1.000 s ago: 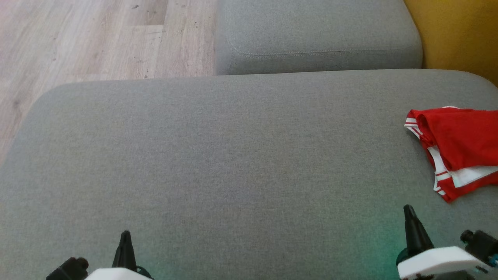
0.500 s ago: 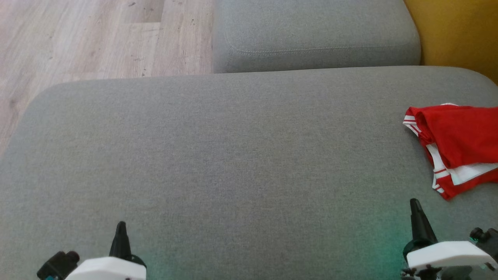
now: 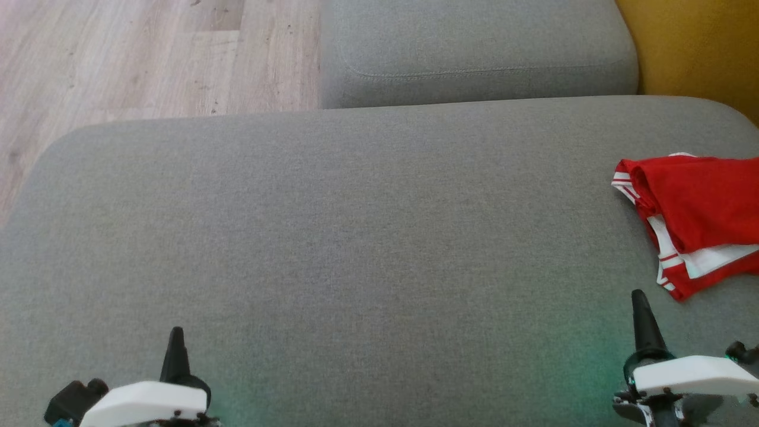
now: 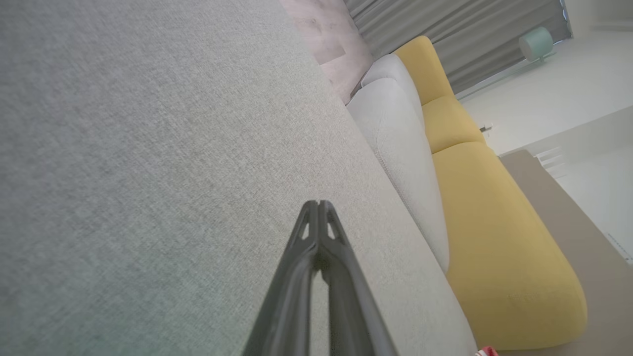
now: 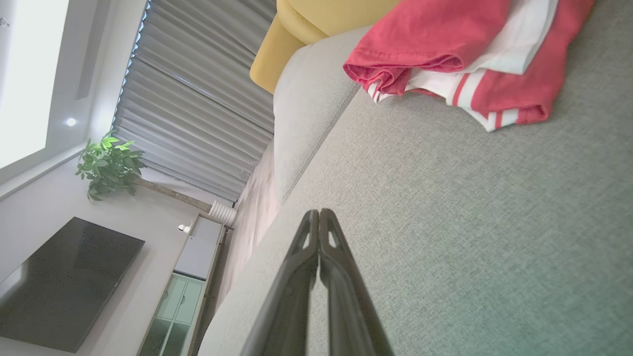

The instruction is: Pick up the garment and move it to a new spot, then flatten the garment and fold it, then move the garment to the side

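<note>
Both end effectors have crept a little further up the head view and drifted slightly apart. The whole picture has slid too, so the camera has shifted, and the garment lies on the same part of the cushion as before.

Nothing lies between the left end effector [image 3: 176, 333] and the right end effector [image 3: 638, 295]; only bare grey fabric stretches ahead of them. The left wrist view shows the left end effector [image 4: 318, 203] with its two dark fingers pressed together at the tips, pinching nothing. The right end effector [image 5: 316, 212] is pressed together in the same way and is also empty.

The garment [image 3: 699, 207] is red with white stripes and white panels. It sits folded at the far right of the seat cushion [image 3: 356, 237], near the right end effector but not touching it. From the right wrist the garment [image 5: 445, 34] shows its layered edges lying flat on the fabric.

Beyond the seat cushion a second grey cushion [image 3: 474, 53] butts against it. A yellow sofa section [image 3: 699, 47] stands to its right and pale wooden floor [image 3: 118, 59] to its left. The right wrist view takes in grey curtains [image 5: 198, 99], a green plant [image 5: 109, 163], a dark television [image 5: 64, 282] and a cabinet [image 5: 193, 277] with glass doors; what is behind the glass is too small to tell.
</note>
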Available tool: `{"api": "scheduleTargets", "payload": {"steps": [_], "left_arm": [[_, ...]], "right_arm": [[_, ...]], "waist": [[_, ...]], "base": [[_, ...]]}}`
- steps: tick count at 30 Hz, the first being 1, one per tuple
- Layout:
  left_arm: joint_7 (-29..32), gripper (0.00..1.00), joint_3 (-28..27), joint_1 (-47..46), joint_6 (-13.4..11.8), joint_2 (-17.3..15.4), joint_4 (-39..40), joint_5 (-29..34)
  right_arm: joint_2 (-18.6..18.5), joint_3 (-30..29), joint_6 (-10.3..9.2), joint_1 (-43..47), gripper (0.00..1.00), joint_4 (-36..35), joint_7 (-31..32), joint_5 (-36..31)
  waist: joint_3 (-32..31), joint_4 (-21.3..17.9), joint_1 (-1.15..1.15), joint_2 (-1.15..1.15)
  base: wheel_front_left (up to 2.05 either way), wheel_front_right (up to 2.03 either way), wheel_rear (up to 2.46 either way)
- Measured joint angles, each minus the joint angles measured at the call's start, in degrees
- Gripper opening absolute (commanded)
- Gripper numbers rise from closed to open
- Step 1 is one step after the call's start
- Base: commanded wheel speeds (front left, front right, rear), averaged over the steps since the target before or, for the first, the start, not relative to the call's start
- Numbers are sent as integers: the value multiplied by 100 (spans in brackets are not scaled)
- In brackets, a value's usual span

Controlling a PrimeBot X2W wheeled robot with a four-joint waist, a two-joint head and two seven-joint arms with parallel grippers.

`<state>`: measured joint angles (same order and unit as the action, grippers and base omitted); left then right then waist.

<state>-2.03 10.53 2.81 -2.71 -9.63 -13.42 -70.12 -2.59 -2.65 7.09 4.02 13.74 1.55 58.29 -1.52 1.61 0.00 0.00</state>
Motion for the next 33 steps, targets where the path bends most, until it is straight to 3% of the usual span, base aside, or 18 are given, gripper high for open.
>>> {"api": "scheduleTargets", "payload": {"steps": [33], "left_arm": [[528, 0, -957, -378, 680, 471, -137, -1484]], "right_arm": [[-4, -242, 0, -469, 0, 137, 222, 2309]], "waist": [[115, -110, -1, 0]], "base": [[0, 0, 0]]}}
